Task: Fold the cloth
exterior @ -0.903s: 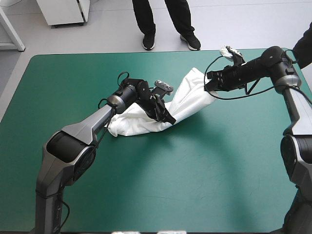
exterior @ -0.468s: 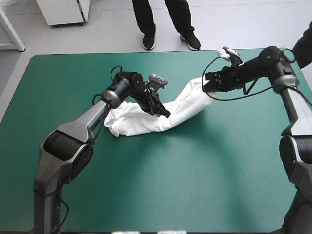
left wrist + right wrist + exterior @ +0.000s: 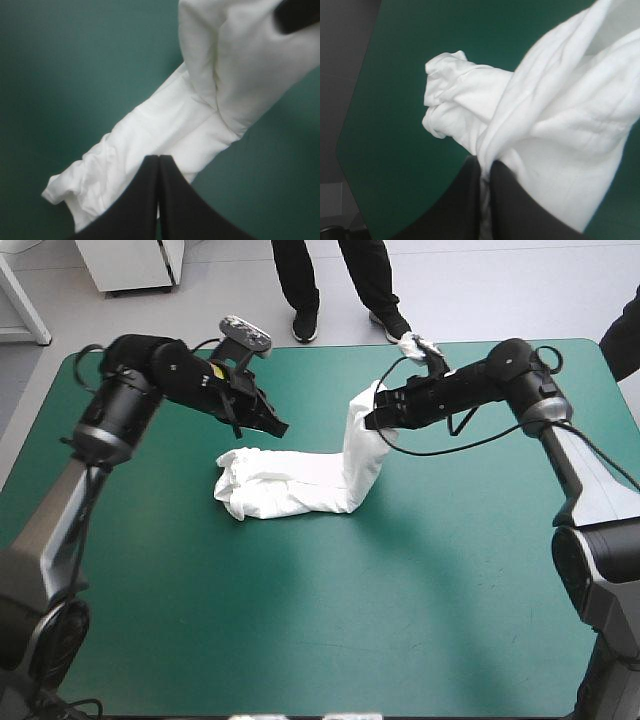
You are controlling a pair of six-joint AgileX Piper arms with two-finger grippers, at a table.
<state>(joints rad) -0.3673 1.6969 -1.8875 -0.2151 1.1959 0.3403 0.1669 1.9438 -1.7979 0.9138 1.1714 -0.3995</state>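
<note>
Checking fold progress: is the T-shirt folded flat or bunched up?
Bunched: the T-shirt lies as a crumpled strip, one end lifted in the right claw.

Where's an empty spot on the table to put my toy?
The whole near half of the teal-green table, between the T-shirt and the near edge, is bare. The far middle is crowded: the T-shirt lies there, one end lifted.

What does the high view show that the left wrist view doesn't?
Only the high view: the right tool pinching the raised end of the T-shirt, with the cover's edges all around. Only the left wrist view: the left tool shut into one pointed arch, nothing in it. Both: the T-shirt as a long white band on the teal-green cover, one end lifted.
</note>
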